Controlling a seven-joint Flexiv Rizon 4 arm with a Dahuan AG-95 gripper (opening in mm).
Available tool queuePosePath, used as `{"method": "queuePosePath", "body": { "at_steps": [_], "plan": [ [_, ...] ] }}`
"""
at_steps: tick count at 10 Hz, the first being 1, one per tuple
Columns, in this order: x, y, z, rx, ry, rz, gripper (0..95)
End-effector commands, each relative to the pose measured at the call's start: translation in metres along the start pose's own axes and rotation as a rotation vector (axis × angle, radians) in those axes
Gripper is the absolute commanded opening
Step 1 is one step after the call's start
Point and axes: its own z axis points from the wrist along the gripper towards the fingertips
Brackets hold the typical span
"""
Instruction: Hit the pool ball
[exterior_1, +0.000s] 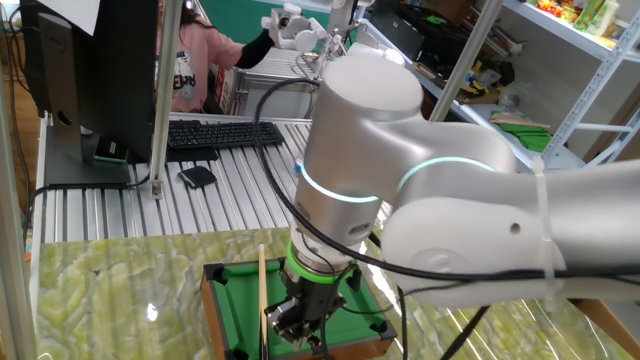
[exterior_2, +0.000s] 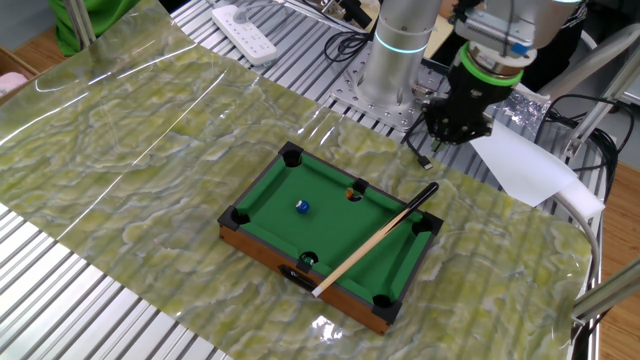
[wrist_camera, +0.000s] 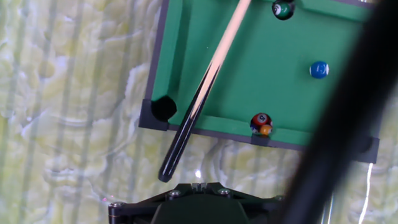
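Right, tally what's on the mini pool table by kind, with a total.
Blue ball: 1
Green ball, sitting in a side pocket: 1
Balls in the opposite side pocket, one dark with red, one orange: 2
Cue stick, lying across the pool table: 1
Total: 5

Cut off at the hand view's top edge: cue stick (wrist_camera: 205, 87), pool table (wrist_camera: 186, 56) too. Claw (wrist_camera: 199, 202) fingertips visible at the bottom edge there. Right stretch of green felt blocked by a blurred black cable (wrist_camera: 336, 124). Hidden behind the arm (exterior_1: 400, 190) in one fixed view: pool table's far right part.
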Motion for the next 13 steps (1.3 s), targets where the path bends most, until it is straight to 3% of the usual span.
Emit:
{"method": "queuePosePath", "body": {
  "at_steps": [1,8,13],
  "plan": [
    [0.0003,-0.0008,0.0004,-0.003,-0.008,0.018,0.0],
    [0.0003,-0.0008,0.0004,-0.003,-0.010,0.068,0.0],
    [0.0003,-0.0008,0.0004,0.002,-0.008,0.056,0.0]
  ]
}}
